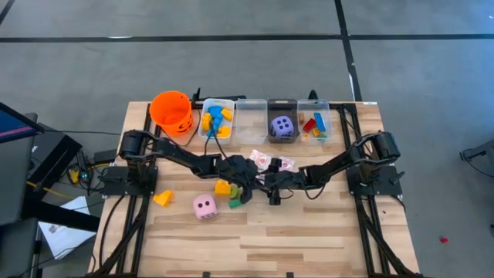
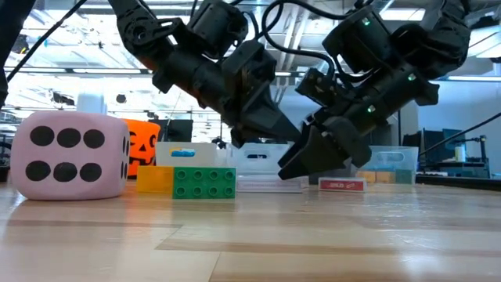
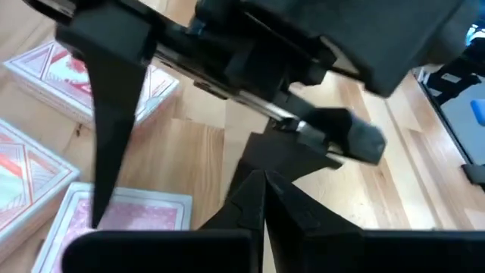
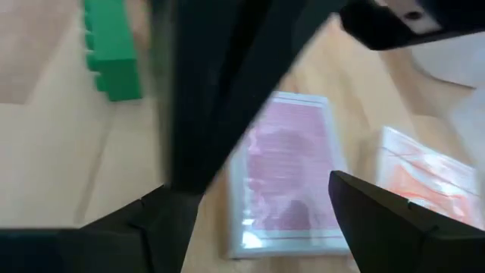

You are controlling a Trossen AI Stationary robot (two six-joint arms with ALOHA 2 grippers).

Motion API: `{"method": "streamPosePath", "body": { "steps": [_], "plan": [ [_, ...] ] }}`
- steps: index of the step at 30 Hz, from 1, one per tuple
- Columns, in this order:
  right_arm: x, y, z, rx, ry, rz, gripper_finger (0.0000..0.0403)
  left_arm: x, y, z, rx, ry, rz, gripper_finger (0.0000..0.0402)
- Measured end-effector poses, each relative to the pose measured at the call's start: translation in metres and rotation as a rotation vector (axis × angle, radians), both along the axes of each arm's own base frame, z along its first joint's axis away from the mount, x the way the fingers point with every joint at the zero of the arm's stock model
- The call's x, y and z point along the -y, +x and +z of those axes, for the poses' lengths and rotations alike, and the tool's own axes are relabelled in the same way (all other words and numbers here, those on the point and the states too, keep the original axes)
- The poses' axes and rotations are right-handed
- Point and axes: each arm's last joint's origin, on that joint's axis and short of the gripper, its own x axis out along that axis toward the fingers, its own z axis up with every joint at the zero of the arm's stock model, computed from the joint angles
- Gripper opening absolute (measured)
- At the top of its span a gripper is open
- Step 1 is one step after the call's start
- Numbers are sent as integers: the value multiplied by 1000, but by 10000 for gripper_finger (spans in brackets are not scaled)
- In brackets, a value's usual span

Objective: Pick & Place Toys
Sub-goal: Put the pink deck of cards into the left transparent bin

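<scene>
My right gripper [image 4: 250, 186] hangs open low over a pink-and-white card [image 4: 292, 167] that lies flat on the table, one finger on either side of it. My left gripper [image 3: 258, 193] is shut with nothing in it, raised a little above the table and close in front of the right gripper [image 2: 288, 168]. Other cards [image 3: 91, 76] lie flat nearby. A green block [image 2: 203, 182], a yellow block [image 1: 223, 187] and a pink die [image 2: 66, 155] rest on the table to the left. A yellow block [image 1: 163, 198] lies farther left.
Along the far edge stand an orange bucket [image 1: 171, 110] and a row of clear bins: one with blue and yellow blocks [image 1: 217, 120], one [image 1: 252, 120] without toys showing, one with a purple die [image 1: 283, 126], one with red and blue blocks [image 1: 315, 123]. Bare wood lies toward the near edge.
</scene>
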Motion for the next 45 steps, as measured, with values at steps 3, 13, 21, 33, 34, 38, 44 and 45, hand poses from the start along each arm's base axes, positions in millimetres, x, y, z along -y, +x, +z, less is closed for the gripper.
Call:
{"method": "streamPosePath", "body": {
  "steps": [3, 13, 21, 33, 34, 38, 44, 45],
  "plan": [
    [-2, 0, 0, 2, 54, 52, 286, -2, 0, -1, -7, 1, 8, 1],
    [-1, -1, -2, -14, 127, 21, 286, -16, 0, -1, -11, 2, 53, 1],
    [8, -4, -6, -49, 56, -80, 285, -16, -3, -5, -58, 2, 53, 3],
    [34, -3, -7, -57, 115, -197, 286, -16, -5, -9, -109, 1, 55, 3],
    [34, -3, -7, -57, 118, -195, 286, -16, -5, -9, -109, 1, 55, 3],
    [33, -3, -7, -59, 119, -188, 286, -19, -7, -11, -128, 34, 101, 3],
    [23, -4, -7, -58, 118, -159, 286, -30, -13, -19, -234, 138, 250, 1],
    [22, -4, -7, -58, 118, -154, 286, -31, -15, -20, -249, 144, 261, 1]
  ]
}}
